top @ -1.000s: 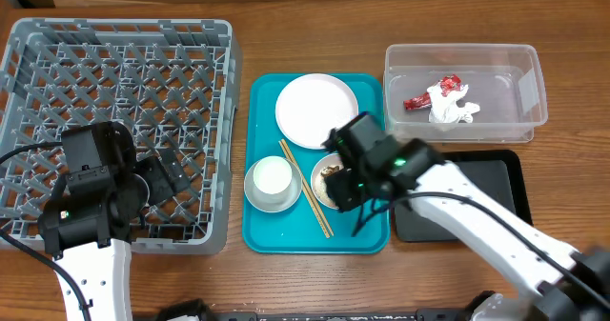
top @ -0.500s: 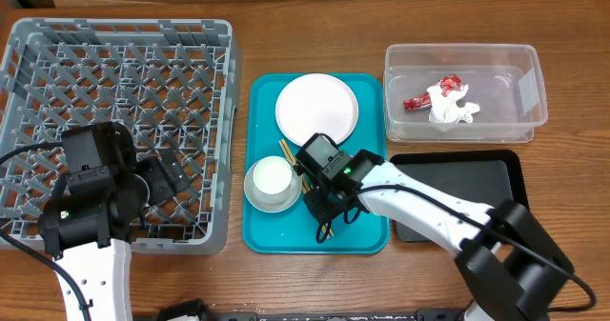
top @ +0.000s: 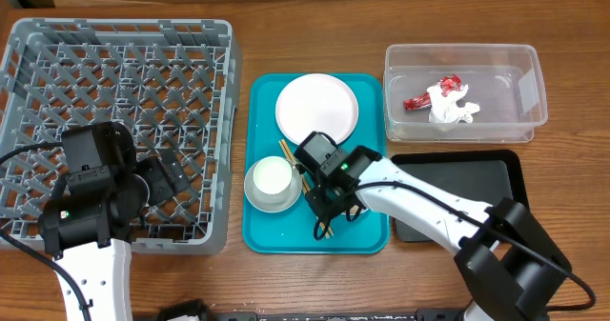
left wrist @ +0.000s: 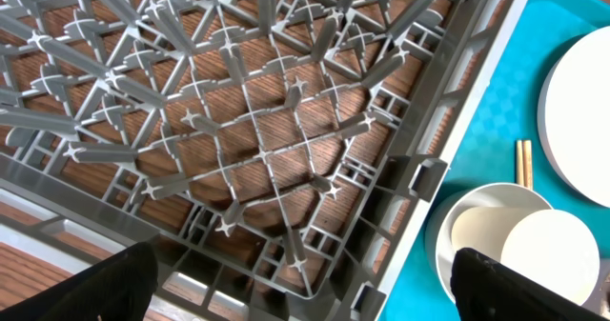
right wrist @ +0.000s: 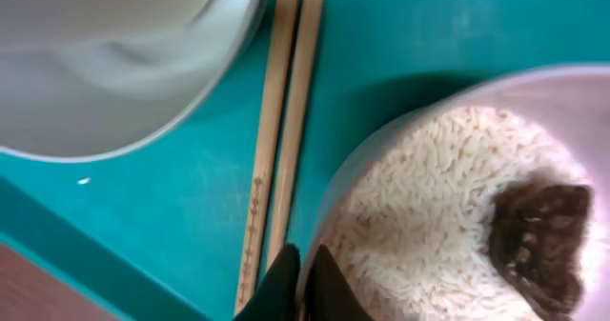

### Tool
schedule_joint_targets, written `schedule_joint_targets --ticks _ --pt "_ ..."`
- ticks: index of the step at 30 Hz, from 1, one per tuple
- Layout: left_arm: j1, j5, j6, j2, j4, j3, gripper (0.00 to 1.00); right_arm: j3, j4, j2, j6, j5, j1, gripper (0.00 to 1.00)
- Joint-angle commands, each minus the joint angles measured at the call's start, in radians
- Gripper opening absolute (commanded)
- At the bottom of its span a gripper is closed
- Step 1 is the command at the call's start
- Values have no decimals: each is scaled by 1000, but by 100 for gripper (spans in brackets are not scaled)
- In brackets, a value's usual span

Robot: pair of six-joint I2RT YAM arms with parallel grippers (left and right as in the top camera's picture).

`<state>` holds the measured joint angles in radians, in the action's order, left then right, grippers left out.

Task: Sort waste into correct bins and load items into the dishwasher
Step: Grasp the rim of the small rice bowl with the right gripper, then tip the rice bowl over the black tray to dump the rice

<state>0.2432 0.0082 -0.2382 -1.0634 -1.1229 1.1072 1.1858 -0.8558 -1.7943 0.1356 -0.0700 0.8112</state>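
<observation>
The right fingers [right wrist: 295,283] are pinched on the edge of the small plate [right wrist: 534,102]. That plate lies on the teal tray [top: 267,230]. Rice [right wrist: 429,197] and a brown scrap [right wrist: 538,230] are on it. The chopsticks [right wrist: 286,121] lie just beside it, between it and the bowl [right wrist: 114,64]. A cup [left wrist: 551,256] sits in the bowl. The big plate [top: 317,110] is at the tray's far end. The left fingers [top: 170,176] are spread wide over the near corner of the crate [top: 224,121], holding nothing. The wrapper [top: 417,101] and tissue [top: 451,107] lie in the tub [top: 529,83]. The black tray [top: 477,183] sits on the counter [top: 572,216].
</observation>
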Motion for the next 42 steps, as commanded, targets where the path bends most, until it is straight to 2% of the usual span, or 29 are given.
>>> schedule_joint_targets --ticks 1,5,10,13,17,22,28,33,42 --pt "5 11 -20 -3 0 21 100 105 -56 18 32 -35 -23 4" --pt "5 11 -20 -3 -3 21 100 190 -78 108 116 -35 -92 4" --pt "5 11 -20 -3 -4 21 100 193 -75 216 283 -46 -233 4" --pt "5 11 -20 -3 -3 21 100 193 -114 237 334 -120 -344 4" --pt "5 11 -20 -3 -3 21 100 160 -143 237 333 -288 -483 4" --pt "5 11 -20 -3 -3 21 100 36 -127 236 324 -528 -658 4" --pt "5 11 -20 -3 -3 21 100 -166 8 236 223 -815 -848 4" --pt "5 11 -20 -3 -3 21 100 -306 151 235 218 -1036 -987 4" --pt "5 11 -20 -3 -3 21 100 -387 219 234 208 -1312 -1195 4"
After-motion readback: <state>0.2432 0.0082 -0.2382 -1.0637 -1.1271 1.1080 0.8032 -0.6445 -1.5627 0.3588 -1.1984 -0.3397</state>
